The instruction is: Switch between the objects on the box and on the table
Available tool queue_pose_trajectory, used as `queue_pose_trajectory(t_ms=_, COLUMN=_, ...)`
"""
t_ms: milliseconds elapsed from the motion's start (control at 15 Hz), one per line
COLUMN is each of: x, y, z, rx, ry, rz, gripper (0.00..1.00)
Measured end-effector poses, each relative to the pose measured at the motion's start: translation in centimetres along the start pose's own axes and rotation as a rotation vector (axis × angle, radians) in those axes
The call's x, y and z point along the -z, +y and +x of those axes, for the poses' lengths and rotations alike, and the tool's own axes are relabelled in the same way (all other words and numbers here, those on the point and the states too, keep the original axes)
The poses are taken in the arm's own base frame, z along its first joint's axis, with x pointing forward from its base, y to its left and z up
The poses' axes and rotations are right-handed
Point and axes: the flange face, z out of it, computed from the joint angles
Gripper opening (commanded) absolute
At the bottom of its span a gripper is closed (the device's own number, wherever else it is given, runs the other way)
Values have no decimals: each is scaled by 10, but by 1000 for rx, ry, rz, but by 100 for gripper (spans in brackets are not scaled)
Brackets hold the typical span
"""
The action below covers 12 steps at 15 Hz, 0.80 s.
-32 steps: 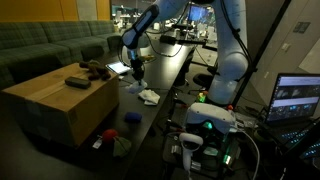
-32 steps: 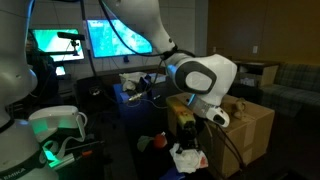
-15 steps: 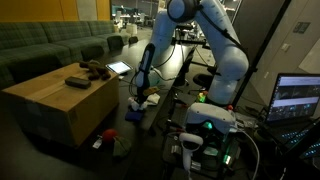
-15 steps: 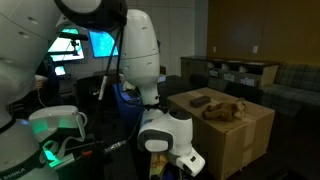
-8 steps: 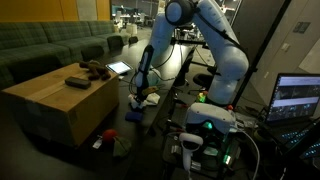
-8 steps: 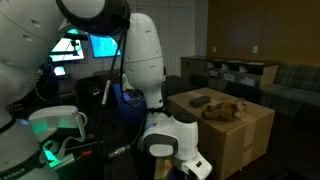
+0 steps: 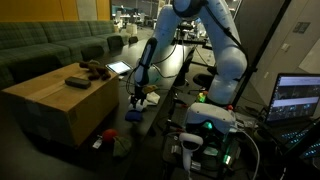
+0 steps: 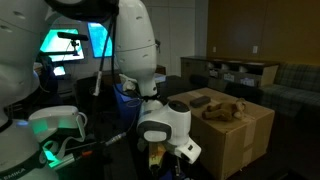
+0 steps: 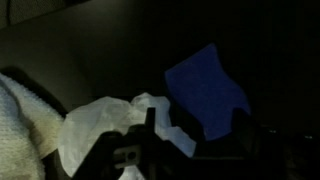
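A cardboard box (image 7: 55, 100) carries a dark flat object (image 7: 77, 82) and a brown soft toy (image 7: 93, 69); both also show in an exterior view, the dark object (image 8: 200, 100) beside the toy (image 8: 228, 110). On the dark table lie a white cloth (image 7: 148, 97) and a blue object (image 7: 134, 116). My gripper (image 7: 138, 98) hangs low over the cloth. In the wrist view the gripper (image 9: 195, 135) is open. The white cloth (image 9: 100, 125) lies by its left finger, and the blue object (image 9: 205, 90) lies just beyond the gap. Nothing is held.
A tablet (image 7: 118, 68) lies on the table behind the arm. Red and greyish-green items (image 7: 108, 135) sit low beside the box. A laptop (image 7: 297, 98) and lit electronics (image 7: 205, 125) stand near the arm's base. A sofa (image 7: 50, 45) runs behind the box.
The arm has come down from near the tablet to the white cloth at the table's front. Over the last second the wrist has lifted slightly.
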Motion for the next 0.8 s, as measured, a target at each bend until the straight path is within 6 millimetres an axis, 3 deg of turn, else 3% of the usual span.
queue_pose_trajectory(t_ms=333, x=15, y=-35, z=-18, rx=167, ry=-33, rz=96, gripper=100)
queue_pose_trajectory(t_ms=800, x=-8, y=-52, z=-37, rx=346, ry=-95, rz=152, gripper=100)
